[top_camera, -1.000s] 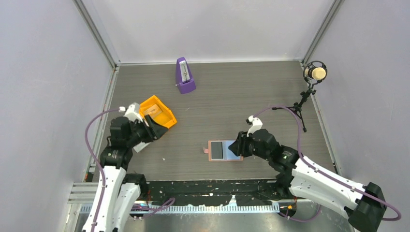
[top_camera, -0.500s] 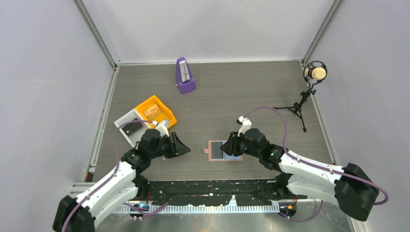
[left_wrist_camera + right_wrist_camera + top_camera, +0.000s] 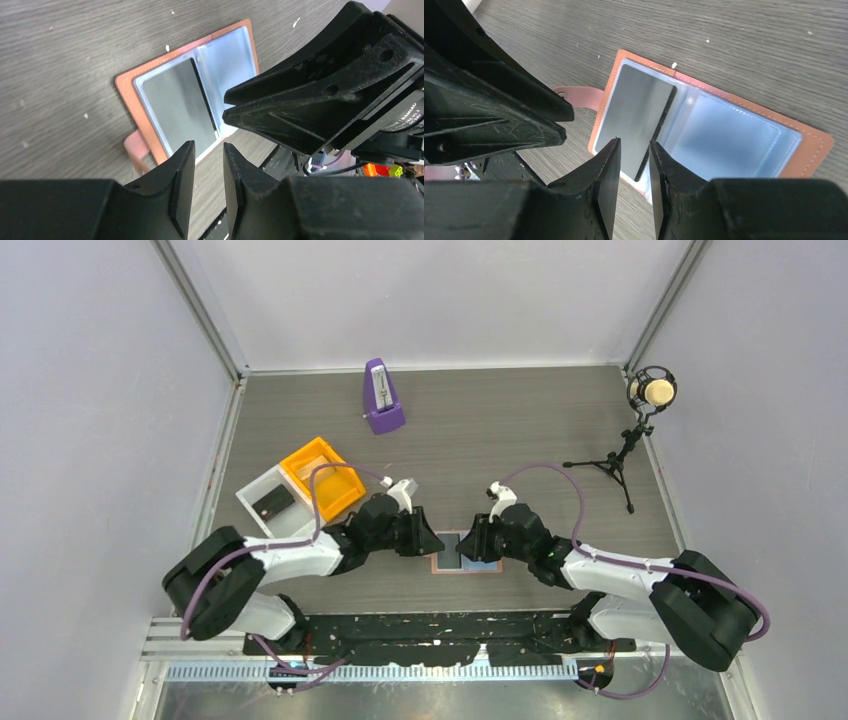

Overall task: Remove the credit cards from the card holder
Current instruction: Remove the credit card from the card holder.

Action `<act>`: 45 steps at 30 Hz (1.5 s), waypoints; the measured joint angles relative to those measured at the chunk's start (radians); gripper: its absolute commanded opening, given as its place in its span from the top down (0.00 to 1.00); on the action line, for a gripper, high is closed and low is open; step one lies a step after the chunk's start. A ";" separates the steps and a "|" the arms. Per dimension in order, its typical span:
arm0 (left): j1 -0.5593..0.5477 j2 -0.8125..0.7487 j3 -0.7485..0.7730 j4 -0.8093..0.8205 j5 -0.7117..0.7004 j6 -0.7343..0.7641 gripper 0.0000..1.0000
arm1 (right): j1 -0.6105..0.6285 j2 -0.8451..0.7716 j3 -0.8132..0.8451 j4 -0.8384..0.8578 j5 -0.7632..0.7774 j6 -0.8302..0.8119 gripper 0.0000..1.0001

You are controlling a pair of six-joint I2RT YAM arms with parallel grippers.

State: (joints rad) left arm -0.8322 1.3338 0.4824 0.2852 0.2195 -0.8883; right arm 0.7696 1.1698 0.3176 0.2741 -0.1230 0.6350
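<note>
Card holder (image 3: 734, 132): lies spread open and flat on the grey wood-grain tabletop (image 3: 480, 440), blue-grey inner faces up, salmon rim around them, small tab (image 3: 579, 94) sticking out from one short end.
Credit card (image 3: 636, 115): one dark grey card lies on the holder's tab-side half, slightly askew.
Right hand (image 3: 635, 145): low over the holder's card half, fingers a narrow gap apart, nothing clamped; the card's near corner shows through the gap, contact cannot be told.
Left hand (image 3: 208, 148): at the holder's tab end, facing the right hand, fingers narrowly parted, holding nothing.
Orange bin (image 3: 305, 455): left of the holder, farther back.
White bin (image 3: 250, 502): touching the orange bin, farther from the holder, a small dark flat thing inside.
Purple metronome (image 3: 382, 397): well behind the holder.
Microphone (image 3: 655, 392): on a tripod, far right of the holder.
</note>
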 measured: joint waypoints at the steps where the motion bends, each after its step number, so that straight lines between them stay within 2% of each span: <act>1: -0.003 0.031 0.009 0.026 0.000 -0.002 0.72 | -0.009 0.004 -0.006 0.009 -0.006 0.000 0.65; 11: -0.010 0.183 0.026 0.128 -0.022 -0.022 0.75 | -0.046 0.023 -0.029 0.070 -0.048 0.000 0.65; 20: -0.016 0.246 0.026 0.188 -0.028 -0.043 0.83 | -0.066 0.099 -0.040 0.124 -0.089 0.005 0.66; 26: -0.021 0.259 0.026 0.207 -0.029 -0.065 0.83 | -0.081 0.113 -0.043 0.141 -0.095 0.010 0.67; 35: -0.030 0.251 0.002 0.241 -0.045 -0.097 0.79 | -0.092 0.134 -0.055 0.188 -0.123 0.023 0.67; 45: -0.040 0.187 0.001 0.132 -0.091 -0.075 0.79 | -0.093 0.151 -0.055 0.205 -0.138 0.026 0.67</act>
State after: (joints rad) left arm -0.8726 1.5204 0.4831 0.4175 0.1287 -0.9634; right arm 0.6762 1.3209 0.2626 0.4789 -0.2611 0.6605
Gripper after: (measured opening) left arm 0.211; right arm 0.332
